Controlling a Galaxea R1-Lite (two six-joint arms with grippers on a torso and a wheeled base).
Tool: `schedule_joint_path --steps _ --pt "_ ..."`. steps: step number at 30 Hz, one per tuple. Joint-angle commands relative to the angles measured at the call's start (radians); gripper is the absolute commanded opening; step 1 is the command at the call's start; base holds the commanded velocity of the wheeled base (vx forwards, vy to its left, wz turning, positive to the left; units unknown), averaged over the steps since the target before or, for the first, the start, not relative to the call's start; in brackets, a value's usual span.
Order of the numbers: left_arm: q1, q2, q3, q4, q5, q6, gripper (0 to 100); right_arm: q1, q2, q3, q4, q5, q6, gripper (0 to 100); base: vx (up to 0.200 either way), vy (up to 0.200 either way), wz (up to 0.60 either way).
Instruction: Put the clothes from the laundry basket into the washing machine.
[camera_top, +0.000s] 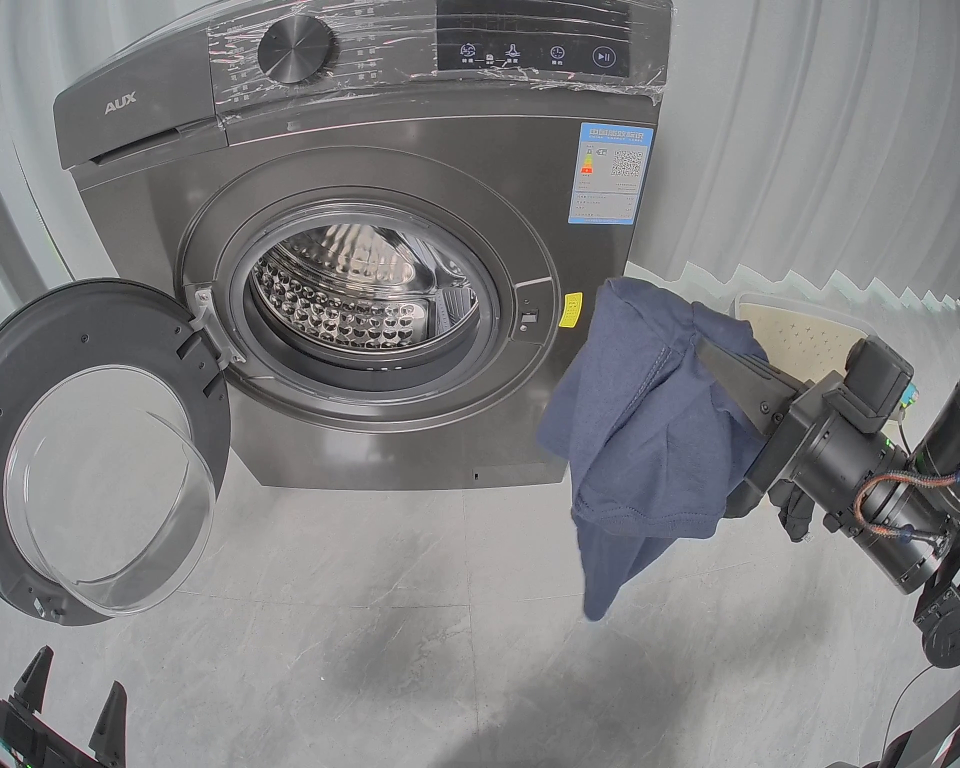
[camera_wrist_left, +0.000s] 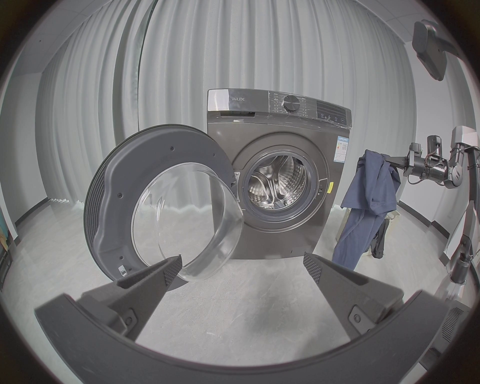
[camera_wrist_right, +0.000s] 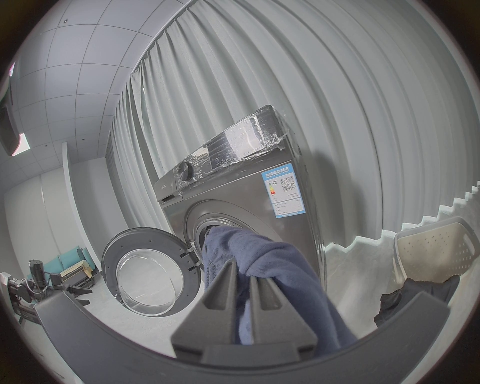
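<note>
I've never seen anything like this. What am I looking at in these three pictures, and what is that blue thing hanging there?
This is a two-armed robot doing laundry. One picture looks down from a camera on its head. The other two come from cameras on its wrists, so each shows its own pincer up close. The right pincer is shut on a blue garment, held up beside the washing machine, whose door stands open. The left pincer is open and holds nothing. On the floor stands a pale laundry basket with dark clothing draped at its edge.
</note>
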Motion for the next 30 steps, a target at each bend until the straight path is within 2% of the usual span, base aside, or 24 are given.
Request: schedule_joint_path --steps 1,5,23,30 --pt "0.001 -0.013 0.016 0.000 0.000 -0.001 100 0.000 0.007 -0.003 -0.001 0.000 -0.001 0 0.000 0.200 0.00" --pt "0.001 -0.013 0.016 0.000 0.000 0.001 100 0.000 0.007 -0.012 -0.001 0.001 -0.001 0 0.000 0.200 0.00" --pt "0.001 -0.013 0.016 0.000 0.000 0.002 100 0.008 0.032 -0.004 -0.005 0.004 -0.006 0 0.000 0.000 0.00" --pt "0.001 -0.013 0.016 0.000 0.000 0.004 100 0.006 0.032 -0.004 -0.005 0.003 -0.006 0 -0.171 0.000 0.00"
